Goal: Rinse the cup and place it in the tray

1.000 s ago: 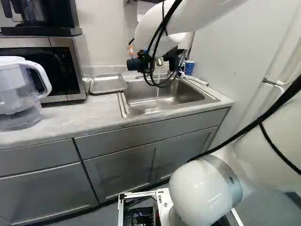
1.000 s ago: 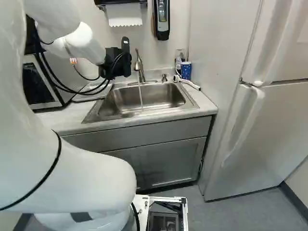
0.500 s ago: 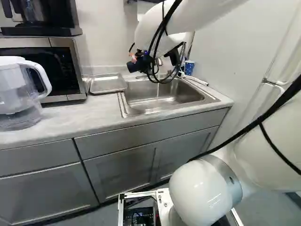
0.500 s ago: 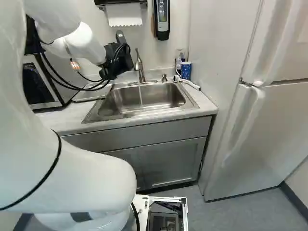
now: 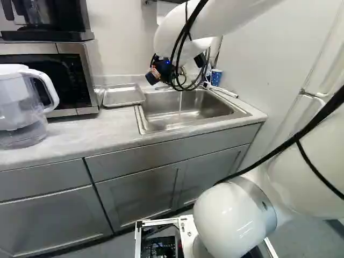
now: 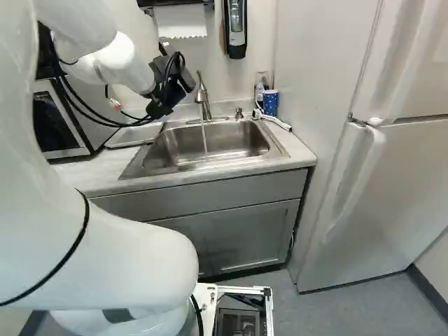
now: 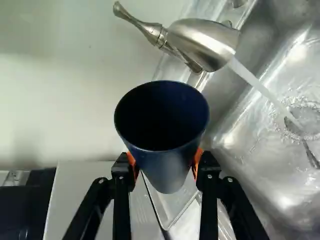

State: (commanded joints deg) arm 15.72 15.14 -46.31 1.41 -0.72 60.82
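Jaws clamped on blue cup (image 7: 167,172), held up nr sink's (image 5: 161,105) back L corner, beside faucet (image 6: 202,98) & running water (image 6: 204,140). Tray (image 5: 123,95) on tabletop (image 5: 80,131) nr back edge, btwn sink & microwave (image 5: 80,80).

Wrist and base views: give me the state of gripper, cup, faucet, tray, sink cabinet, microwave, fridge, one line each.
gripper: shut on cup, one finger each side
cup: held off the counter, out of the stream; inside too dark to read
faucet: running into sink
tray: on counter, nothing on it
sink cabinet: shut
microwave: shut
fridge: shut
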